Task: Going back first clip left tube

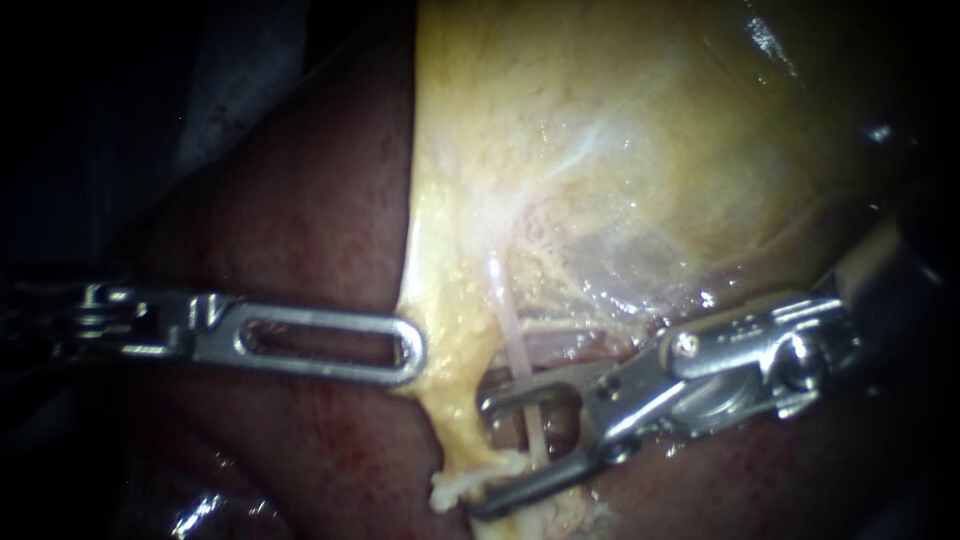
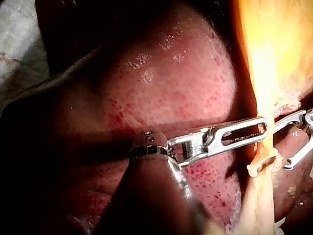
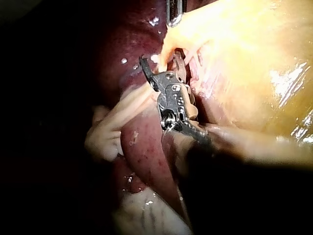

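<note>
A thin pale tube (image 1: 515, 345) runs down from the yellow gallbladder (image 1: 620, 150). It passes behind the open forked jaws of my right instrument (image 1: 482, 455), both prongs reaching across it, neither pressing it. No clip shows on the tube. My left instrument (image 1: 412, 350), with slotted jaws, is shut on the gallbladder's yellow edge (image 1: 425, 330) just left of the tube. The left wrist view has those jaws (image 2: 264, 131) closed on the same yellow fringe (image 2: 261, 161). In the right wrist view the open jaws (image 3: 160, 58) point into the yellow tissue (image 3: 234, 44).
Dark red liver (image 1: 300, 220) fills the left and lower field under both instruments and shows again in the left wrist view (image 2: 171, 88). A whitish clip sits across the yellow strand below the held edge. A pale fold of tissue (image 3: 110, 129) lies beside my right instrument's shaft.
</note>
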### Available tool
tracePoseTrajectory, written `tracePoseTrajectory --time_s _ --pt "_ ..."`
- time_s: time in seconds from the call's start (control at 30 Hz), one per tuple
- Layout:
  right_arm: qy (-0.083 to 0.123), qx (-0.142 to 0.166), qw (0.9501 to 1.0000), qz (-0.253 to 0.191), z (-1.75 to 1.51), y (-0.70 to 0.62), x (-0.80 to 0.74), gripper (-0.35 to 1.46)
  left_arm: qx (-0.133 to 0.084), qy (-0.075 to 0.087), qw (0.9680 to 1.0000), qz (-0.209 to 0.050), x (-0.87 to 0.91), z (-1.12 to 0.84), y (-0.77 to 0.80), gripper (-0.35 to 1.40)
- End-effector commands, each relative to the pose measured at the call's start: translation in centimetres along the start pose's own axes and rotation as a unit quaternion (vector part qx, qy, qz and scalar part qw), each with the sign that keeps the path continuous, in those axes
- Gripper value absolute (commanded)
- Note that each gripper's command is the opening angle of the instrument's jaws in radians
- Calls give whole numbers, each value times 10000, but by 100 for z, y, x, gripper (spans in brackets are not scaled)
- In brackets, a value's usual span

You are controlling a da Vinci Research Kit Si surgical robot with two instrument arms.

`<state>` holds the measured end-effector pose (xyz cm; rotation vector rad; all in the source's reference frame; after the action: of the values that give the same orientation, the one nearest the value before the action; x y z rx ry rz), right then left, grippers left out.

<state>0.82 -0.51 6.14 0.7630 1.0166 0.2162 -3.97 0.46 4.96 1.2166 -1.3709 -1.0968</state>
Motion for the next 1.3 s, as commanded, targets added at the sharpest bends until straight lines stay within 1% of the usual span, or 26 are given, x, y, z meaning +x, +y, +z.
tracePoseTrajectory --time_s 0.03,0.2,0.33,0.47,0.63,0.77,1.3 --pt "14 -21 10000 -5 -6 0 1 60 -1 -1 10000 -1 0 0 1 -35" --pt "74 -113 9999 -83 -37 -2 11 60 1 3 10000 1 0 -1 3 -35" --pt "135 -239 9994 -205 -73 1 22 60 2 5 10000 2 -1 -2 5 -35" --pt "171 -347 9987 -317 -107 2 27 60 1 5 10000 3 -1 -2 5 -35" --pt "208 -488 9980 -339 -136 5 32 60 -2 2 10000 5 0 -1 6 -35" --pt "211 -507 9979 -349 -144 4 30 60 -2 3 10000 6 0 -1 7 -35" --pt "210 -503 9979 -351 -146 3 29 60 -8 -2 10000 12 0 1 9 -35"
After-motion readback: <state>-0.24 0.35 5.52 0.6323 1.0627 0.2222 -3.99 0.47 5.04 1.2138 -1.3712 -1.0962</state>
